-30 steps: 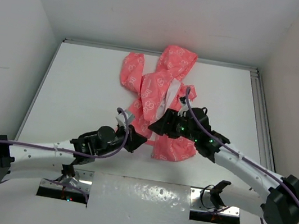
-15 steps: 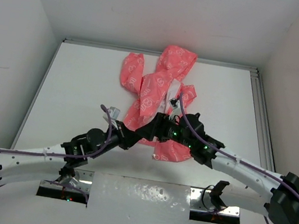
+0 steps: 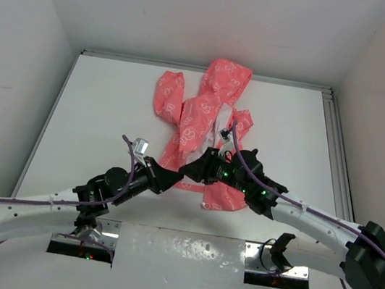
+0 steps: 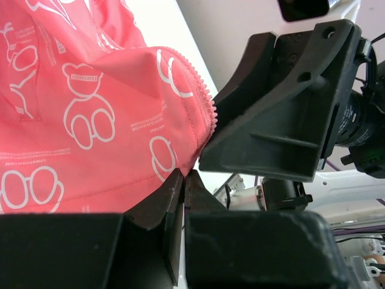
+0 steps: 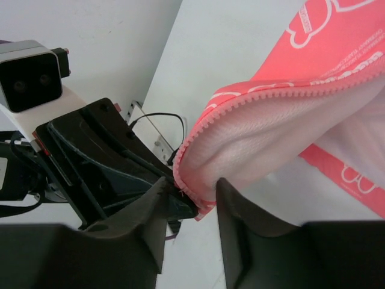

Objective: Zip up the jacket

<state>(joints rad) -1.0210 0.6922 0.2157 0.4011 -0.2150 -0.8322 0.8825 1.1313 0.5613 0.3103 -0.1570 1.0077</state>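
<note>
Drawn together over the last second, left claw (image 3: pixel 172 179) and right claw (image 3: pixel 190 168) meet above the white bench (image 3: pixel 102 115), which is enclosed by plain white walls (image 3: pixel 198 13). The left claw is pinched together on the hem of the small coral-pink hooded thin-fabric jacket (image 3: pixel 200 116), which lies crumpled at mid-bench. The toothed zipper edge (image 5: pixel 283 90) lies between the right claw's fingers; whether they clamp it cannot be told.
</note>
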